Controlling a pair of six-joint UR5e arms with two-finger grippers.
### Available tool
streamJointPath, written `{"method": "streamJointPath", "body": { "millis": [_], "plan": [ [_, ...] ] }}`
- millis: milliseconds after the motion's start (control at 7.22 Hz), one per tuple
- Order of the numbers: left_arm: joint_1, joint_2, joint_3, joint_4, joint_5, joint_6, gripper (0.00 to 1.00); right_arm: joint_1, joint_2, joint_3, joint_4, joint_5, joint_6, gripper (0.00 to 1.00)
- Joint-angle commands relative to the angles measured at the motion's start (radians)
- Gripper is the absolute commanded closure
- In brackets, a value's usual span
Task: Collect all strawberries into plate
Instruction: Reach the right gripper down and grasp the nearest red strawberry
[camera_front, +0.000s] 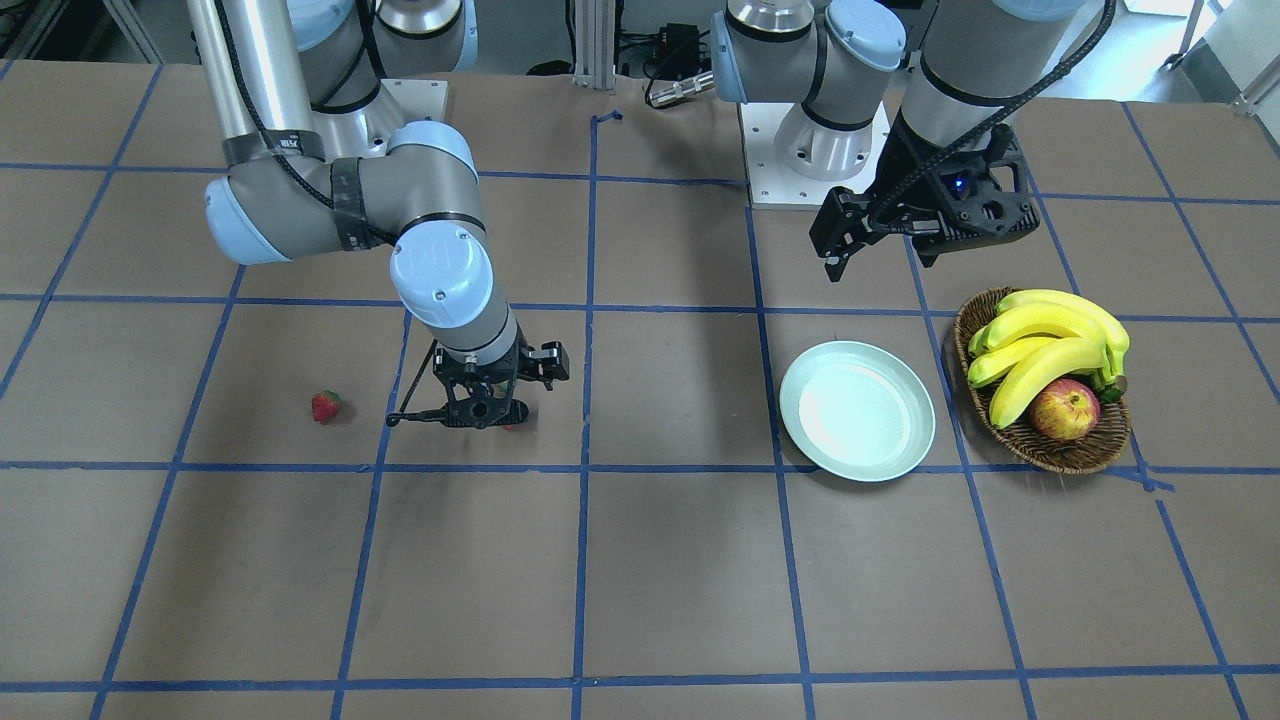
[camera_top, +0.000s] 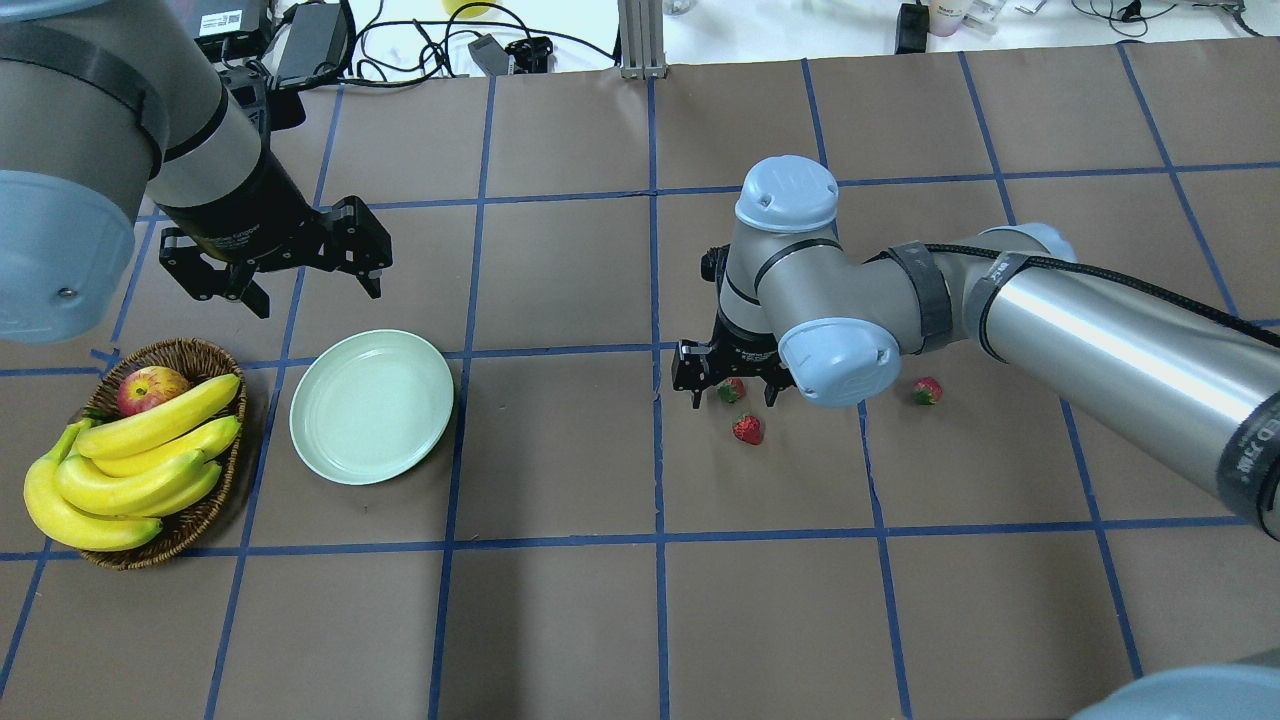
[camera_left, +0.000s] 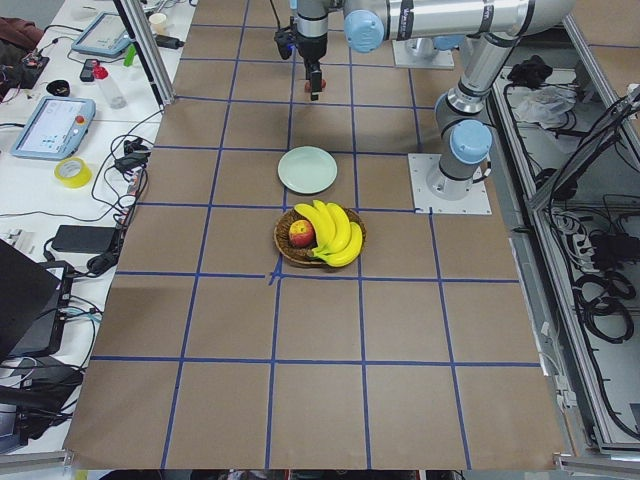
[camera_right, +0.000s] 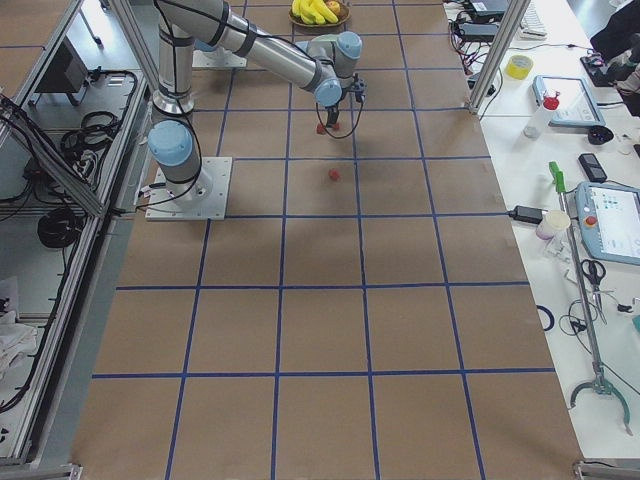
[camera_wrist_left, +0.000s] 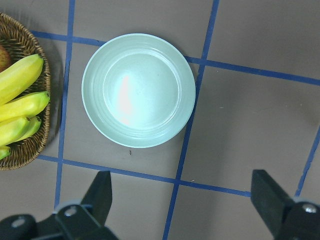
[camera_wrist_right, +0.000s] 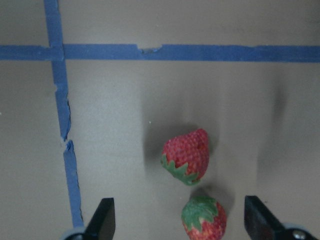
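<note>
strawberries (camera_top: 731, 390): three, all on the table's right half, none in the plate. Two lie just beside each other under the right gripper. The third berry (camera_top: 927, 391) is well apart, further right.
plate (camera_top: 372, 420): bare, on the left half, far from all the berries. The basket (camera_top: 195, 352) with bananas (camera_top: 130, 470) and an apple (camera_top: 150, 388) is just left of it.
right gripper (camera_top: 733, 398): low over the pair, fingers spread wide. One berry sits between them. The near berry (camera_top: 747, 429) is just outside the gap on the robot's side.
left gripper (camera_top: 315, 290): fingers wide, nothing held, hanging above the table by the plate.
step (my read): about to close on the first berry. Zero of three done.
risk 1: the neighbour is very close, so a closing finger could clip it, roll it off or pinch both.
risk 2: the berry is small, tapered and soft. An off-centre squeeze may make it squirt out, and a hard one may bruise it.
risk 3: the carry across to the plate is long, so a marginal grip could drop the berry on the way.
risk 4: the left arm is parked over the plate area, so the right arm may crowd it at drop-off.
risk 5: the plate is shallow, so a berry released from too high may bounce or roll over the rim.
</note>
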Motion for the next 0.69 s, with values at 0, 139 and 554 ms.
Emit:
{"method": "streamJointPath", "body": {
  "millis": [0, 139, 554],
  "plan": [
    [0.0, 0.003, -0.004, -0.001, 0.001, 0.004, 0.0, 0.006, 0.041, -0.014, -0.042, -0.025, 0.041, 0.13],
    [0.0, 0.003, -0.002, 0.001, 0.001, 0.002, 0.0, 0.006, 0.056, -0.02, -0.042, -0.027, 0.042, 0.31],
    [0.001, 0.006, -0.002, 0.001, 0.001, 0.002, 0.0, 0.006, 0.06, -0.041, -0.04, -0.025, 0.042, 0.85]
  ]
}}
